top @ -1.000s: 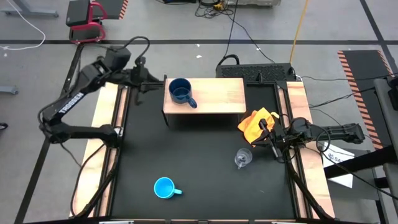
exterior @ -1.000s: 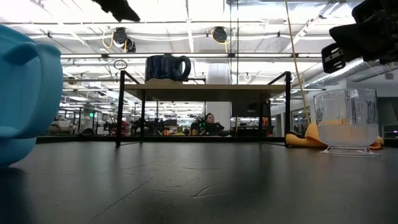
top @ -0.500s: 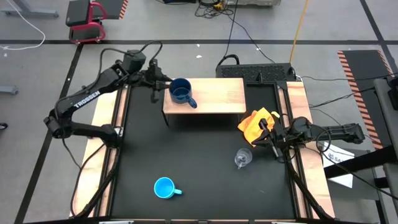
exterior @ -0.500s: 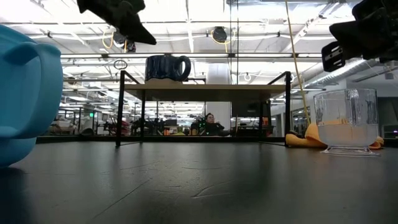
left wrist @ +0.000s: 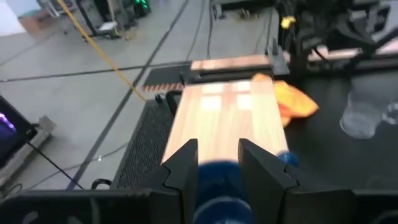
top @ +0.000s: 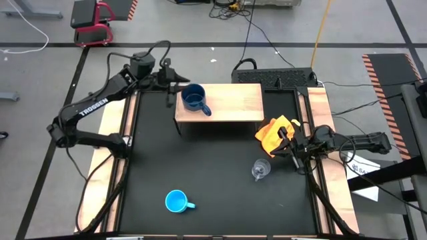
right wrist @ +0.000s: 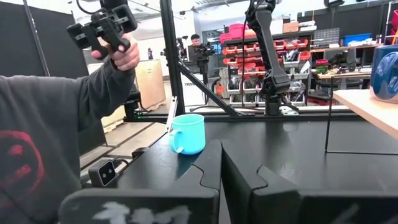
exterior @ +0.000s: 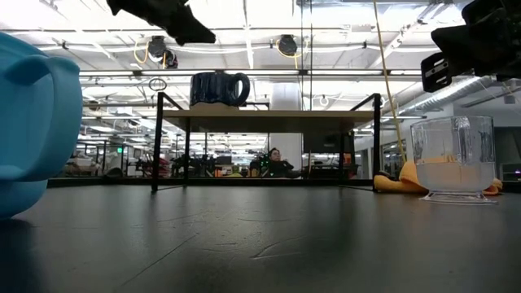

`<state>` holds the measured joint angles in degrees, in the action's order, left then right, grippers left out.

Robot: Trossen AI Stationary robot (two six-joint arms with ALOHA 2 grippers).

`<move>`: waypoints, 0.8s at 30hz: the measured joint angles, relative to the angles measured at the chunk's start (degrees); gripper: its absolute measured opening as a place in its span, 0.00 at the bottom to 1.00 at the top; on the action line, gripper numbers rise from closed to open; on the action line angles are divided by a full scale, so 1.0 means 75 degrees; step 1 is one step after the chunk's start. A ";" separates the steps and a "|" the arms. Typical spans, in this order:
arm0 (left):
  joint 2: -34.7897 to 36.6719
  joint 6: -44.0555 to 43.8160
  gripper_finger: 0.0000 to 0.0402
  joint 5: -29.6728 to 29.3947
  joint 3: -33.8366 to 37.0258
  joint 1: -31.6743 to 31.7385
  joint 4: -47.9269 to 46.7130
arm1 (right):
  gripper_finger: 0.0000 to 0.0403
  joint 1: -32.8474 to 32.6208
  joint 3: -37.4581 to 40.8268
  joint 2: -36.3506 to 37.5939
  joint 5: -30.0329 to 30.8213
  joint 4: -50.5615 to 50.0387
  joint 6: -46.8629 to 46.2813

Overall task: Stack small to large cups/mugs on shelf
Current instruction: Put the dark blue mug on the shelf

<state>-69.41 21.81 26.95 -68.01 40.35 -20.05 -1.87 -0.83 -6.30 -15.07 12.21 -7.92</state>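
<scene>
The dark navy-blue mug point(top: 193, 99) stands upright on its base at the left end of the shelf's wooden top point(top: 233, 100). My left gripper point(top: 175, 83) is open. It hovers just left of and above the mug, which shows below its fingers in the left wrist view point(left wrist: 217, 193). The light sky-blue mug point(top: 176, 201) stands on the table near the front. The clear glass cup point(top: 260, 169) stands toward the right. My right gripper point(top: 287, 149) is shut and empty, just right of the glass cup.
An orange-yellow cloth point(top: 275, 132) lies on the table by the shelf's right end, beside my right gripper. Pale wooden planks point(top: 113, 153) run along both table sides. A person's sleeve and hand point(right wrist: 118, 56) show beyond the table in the right wrist view.
My left gripper has swung from the far left of the table toward the right, up to the navy mug on the shelf, staying above it. The mugs, glass cup and cloth have not moved.
</scene>
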 joint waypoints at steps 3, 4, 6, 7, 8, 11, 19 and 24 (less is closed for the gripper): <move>-0.0003 -0.0146 0.29 -0.0329 0.0000 0.0016 0.0217 | 0.00 0.0000 0.0001 -0.0001 0.0000 0.0000 -0.0041; 0.0009 -0.0143 0.29 -0.0523 0.0000 0.0016 0.0286 | 0.00 0.0000 0.0001 -0.0001 0.0000 0.0000 -0.0047; 0.0016 -0.0179 0.29 -0.0840 0.0000 0.0016 0.0390 | 0.00 0.0000 0.0001 -0.0001 0.0000 -0.0003 -0.0050; 0.0013 -0.0190 0.29 -0.0939 0.0000 0.0016 0.0449 | 0.00 0.0000 0.0001 -0.0001 0.0000 -0.0003 -0.0051; 0.0013 -0.0194 0.29 -0.0979 0.0000 0.0016 0.0494 | 0.00 0.0000 0.0001 -0.0001 0.0000 -0.0003 -0.0052; 0.0039 -0.0645 0.29 -0.0983 0.0000 -0.0015 0.0332 | 0.00 0.0000 0.0001 -0.0001 0.0000 -0.0006 -0.0052; 0.0090 0.0389 0.29 -0.0027 -0.0006 -0.0177 -0.0954 | 0.00 0.0000 0.0001 0.0001 0.0000 -0.0073 -0.0052; -0.0280 0.0777 0.29 -0.0746 0.0006 -0.0495 -0.1087 | 0.00 0.0000 -0.0001 -0.0001 0.0000 -0.0070 -0.0047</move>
<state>-71.51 27.64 21.35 -67.96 36.64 -28.20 -1.87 -0.84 -6.31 -15.07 11.68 -8.27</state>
